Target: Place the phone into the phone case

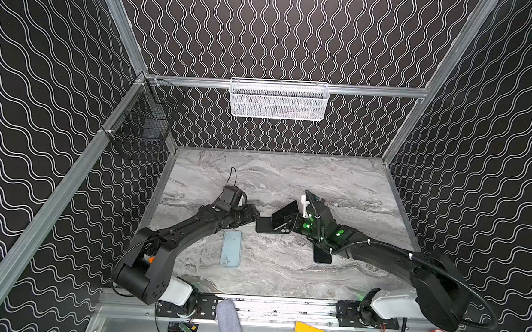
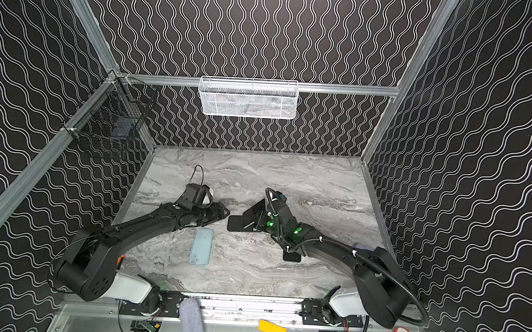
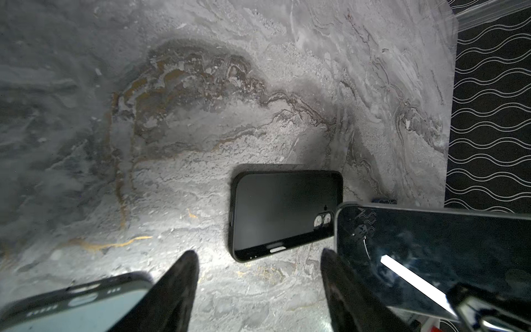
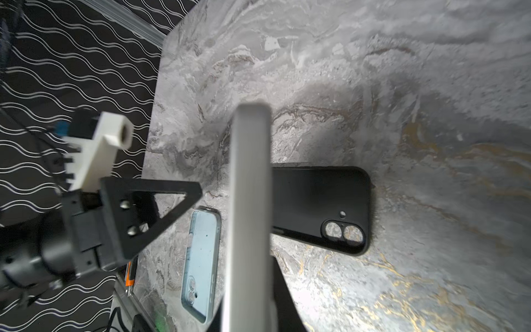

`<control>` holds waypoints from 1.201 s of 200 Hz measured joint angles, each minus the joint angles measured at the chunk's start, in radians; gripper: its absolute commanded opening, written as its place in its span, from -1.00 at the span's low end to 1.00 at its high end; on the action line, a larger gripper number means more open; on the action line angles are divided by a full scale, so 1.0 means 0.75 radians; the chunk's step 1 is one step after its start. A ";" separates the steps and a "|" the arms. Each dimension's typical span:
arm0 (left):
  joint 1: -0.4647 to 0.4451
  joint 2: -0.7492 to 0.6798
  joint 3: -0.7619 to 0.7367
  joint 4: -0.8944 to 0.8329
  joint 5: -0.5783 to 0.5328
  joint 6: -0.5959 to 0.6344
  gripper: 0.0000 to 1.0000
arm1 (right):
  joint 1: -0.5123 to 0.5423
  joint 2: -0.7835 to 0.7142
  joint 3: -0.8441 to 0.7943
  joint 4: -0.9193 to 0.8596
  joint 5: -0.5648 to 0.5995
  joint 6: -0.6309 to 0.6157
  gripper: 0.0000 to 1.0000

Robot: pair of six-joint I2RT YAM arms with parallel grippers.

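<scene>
Phone [image 1: 284,214] one, tilted; black case [image 1: 263,225] one; blue case [image 1: 231,248] one.

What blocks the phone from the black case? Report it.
Nothing visible. The black rubbery phone case lies empty; the dark glass-fronted phone, tilted in the right gripper, is over its camera-cutout end. The open left gripper sits at the opposite end, outside the cavity.

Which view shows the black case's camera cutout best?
Right wrist view: the black case lies flat, cutout clear, though the phone hides one end. Left wrist view has it at the phone's edge; both top views show it tiny.
</scene>
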 measured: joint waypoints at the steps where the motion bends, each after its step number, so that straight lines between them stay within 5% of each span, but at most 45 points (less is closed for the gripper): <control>1: 0.000 0.000 -0.001 0.001 0.000 0.000 0.44 | 0.001 0.004 0.000 0.003 0.002 0.002 -1.00; 240: 0.000 0.098 -0.166 0.269 -0.028 -0.201 0.44 | 0.084 0.343 0.043 0.284 0.083 0.128 -1.00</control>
